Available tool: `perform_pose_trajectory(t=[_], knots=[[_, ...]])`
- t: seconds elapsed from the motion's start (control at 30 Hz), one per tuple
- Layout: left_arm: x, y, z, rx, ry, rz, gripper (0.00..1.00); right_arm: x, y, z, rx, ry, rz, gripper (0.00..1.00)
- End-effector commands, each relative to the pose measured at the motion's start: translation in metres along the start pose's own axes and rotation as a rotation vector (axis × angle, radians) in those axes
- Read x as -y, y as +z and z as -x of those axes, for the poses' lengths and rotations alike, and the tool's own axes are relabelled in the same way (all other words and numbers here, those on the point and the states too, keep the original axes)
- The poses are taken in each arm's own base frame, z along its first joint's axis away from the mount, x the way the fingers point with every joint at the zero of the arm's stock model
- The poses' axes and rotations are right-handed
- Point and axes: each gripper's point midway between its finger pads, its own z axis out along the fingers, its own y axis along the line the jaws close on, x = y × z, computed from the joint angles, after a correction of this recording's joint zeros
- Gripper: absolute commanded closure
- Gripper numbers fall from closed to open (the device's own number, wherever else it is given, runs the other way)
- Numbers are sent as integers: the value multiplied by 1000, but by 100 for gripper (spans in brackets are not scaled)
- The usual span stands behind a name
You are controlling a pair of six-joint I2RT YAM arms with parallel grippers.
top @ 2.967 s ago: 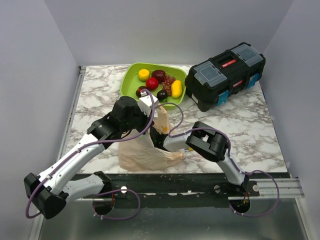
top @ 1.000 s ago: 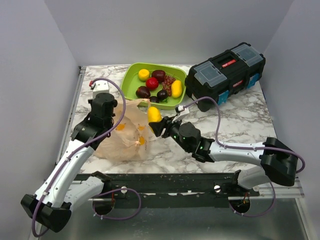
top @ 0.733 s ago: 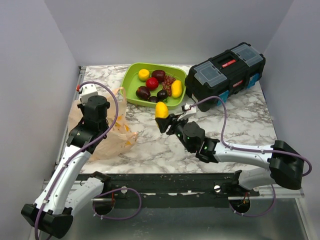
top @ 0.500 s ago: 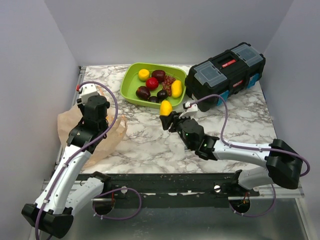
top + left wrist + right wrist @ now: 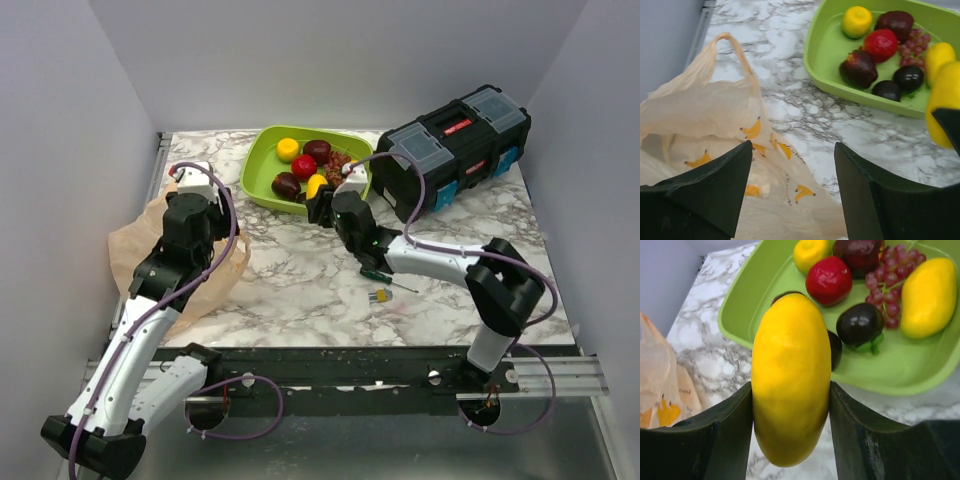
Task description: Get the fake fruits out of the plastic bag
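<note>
Transfer of the yellow fruit (image 5: 790,380) has reached the tray. Within the last second the right gripper (image 5: 318,197) has carried it from beside the plastic bag (image 5: 140,245), toward the far side of the table (image 5: 300,290), to the near rim of the green tray (image 5: 262,160). The right fingers are clenched on the fruit from both sides. It hangs over the tray's near edge and has not been set down.

Over the same interval the left arm has dragged the bag to the left edge of the table, and the left gripper (image 5: 792,175) has let go. Its fingers now stand spread apart with nothing between them, just above the bag. The bag lies slack and flattened, one handle loop toward the far side. No bulge shows in it, though its inside is not fully in view.

The other fruits (image 5: 305,167) — yellow, red, dark purple and a grape bunch — already lie in the tray.

For the task, this looks like the last fruit out of the bag. What remains is to release it into a free spot in the tray. A release right at the rim could let it roll back onto the table.
</note>
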Motion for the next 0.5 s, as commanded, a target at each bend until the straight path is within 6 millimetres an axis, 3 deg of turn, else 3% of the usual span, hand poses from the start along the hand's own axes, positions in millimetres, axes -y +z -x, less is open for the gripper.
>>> perform_pose_trajectory(t=[0.0, 0.23, 0.47], knots=[[39, -18, 15, 54, 9, -262, 31, -10, 41, 1, -36, 11, 20, 99], [45, -22, 18, 60, 6, -301, 25, -29, 115, 13, -18, 134, 4, 92], [48, -26, 20, 71, 2, -324, 25, -59, 172, 16, 31, 203, 37, 77]])
